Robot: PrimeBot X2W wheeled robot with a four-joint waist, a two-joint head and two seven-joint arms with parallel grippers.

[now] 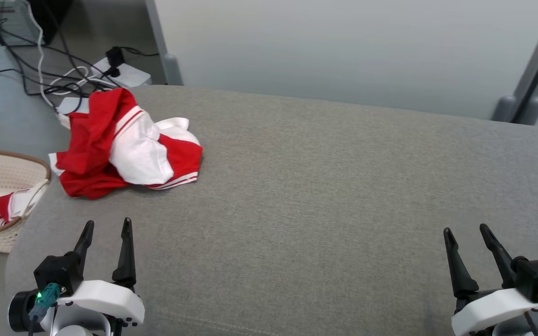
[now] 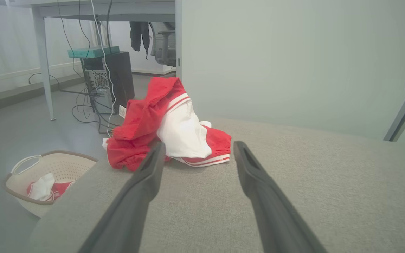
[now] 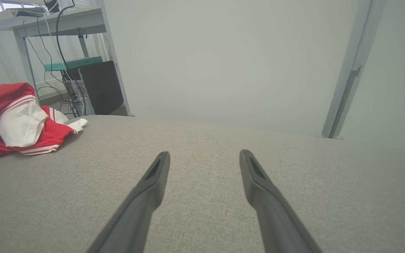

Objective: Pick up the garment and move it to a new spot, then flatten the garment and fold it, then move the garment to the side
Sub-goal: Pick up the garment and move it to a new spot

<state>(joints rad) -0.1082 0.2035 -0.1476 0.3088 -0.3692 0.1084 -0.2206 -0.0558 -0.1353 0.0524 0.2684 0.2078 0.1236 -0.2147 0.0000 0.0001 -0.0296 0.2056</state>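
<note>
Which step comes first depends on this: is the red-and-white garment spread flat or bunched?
Bunched: the garment lies in a crumpled heap, layers overlapping, on the grey surface.

The cream perforated plastic basket point(image 1: 7, 172) runs off the head view's left edge; its rim half hides red-and-white cloth point(image 1: 0, 205) inside, perhaps clothing. The right wrist view's left edge crops the crumpled red-and-white garment point(image 3: 16, 123).
</note>
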